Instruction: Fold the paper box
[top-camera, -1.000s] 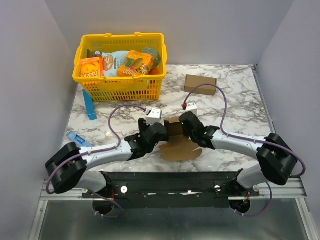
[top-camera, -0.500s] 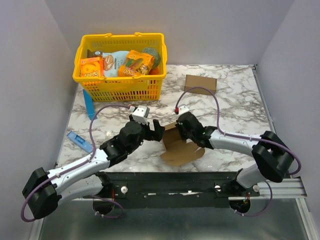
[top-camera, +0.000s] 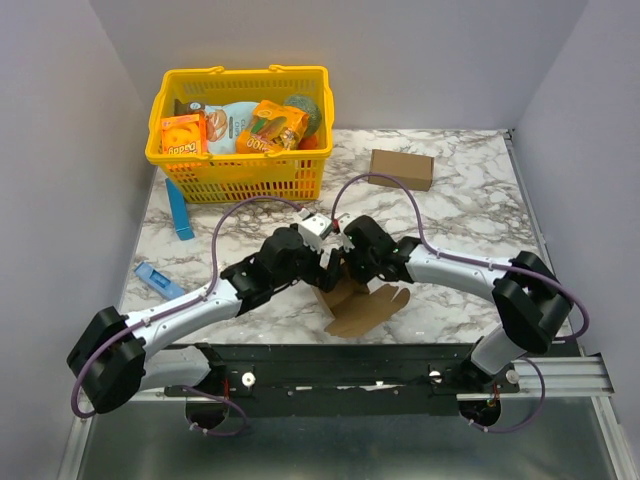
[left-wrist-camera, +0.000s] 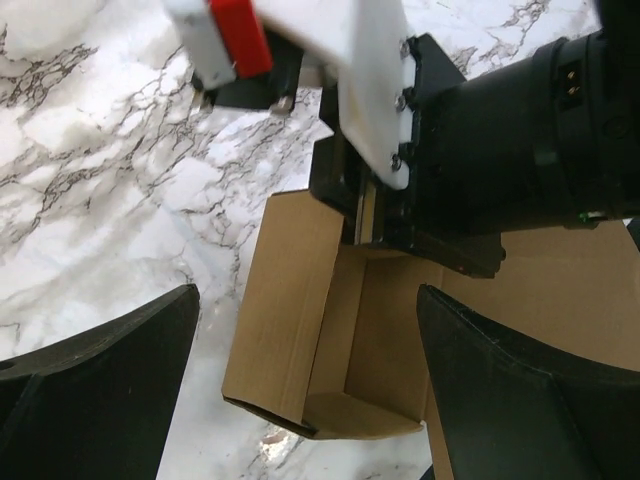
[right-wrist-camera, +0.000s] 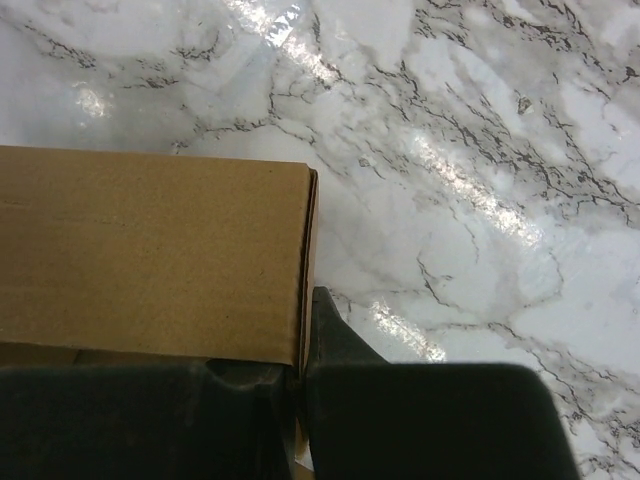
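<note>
Left arm: swung back in since half a second ago, from out on the near-left to close against the right arm, on the near side of the yellow basket (top-camera: 250, 182).
Paper box (top-camera: 365, 306): on the marble table (top-camera: 470, 225), nearer than the basket and off its right end. It is partly folded, with walls raised into an open trough and flat flaps spread on the side away from the basket.
Left gripper (left-wrist-camera: 310, 400): jaws spread wide, one finger to each side of the box, and nothing gripped.
Right gripper (top-camera: 347, 268): pinched narrow on an upright wall of the box. In its wrist view the cardboard edge sits between its fingers.
Blue packet (top-camera: 157, 279): flat, well nearer than the basket's left end.
Blue strip (top-camera: 180, 211): just in front of the basket's near-left corner.
Longer brown carton (top-camera: 401, 168): flat, to the right of the basket and apart from it.
Basket: holds orange snack boxes (top-camera: 182, 135) and other packets.
</note>
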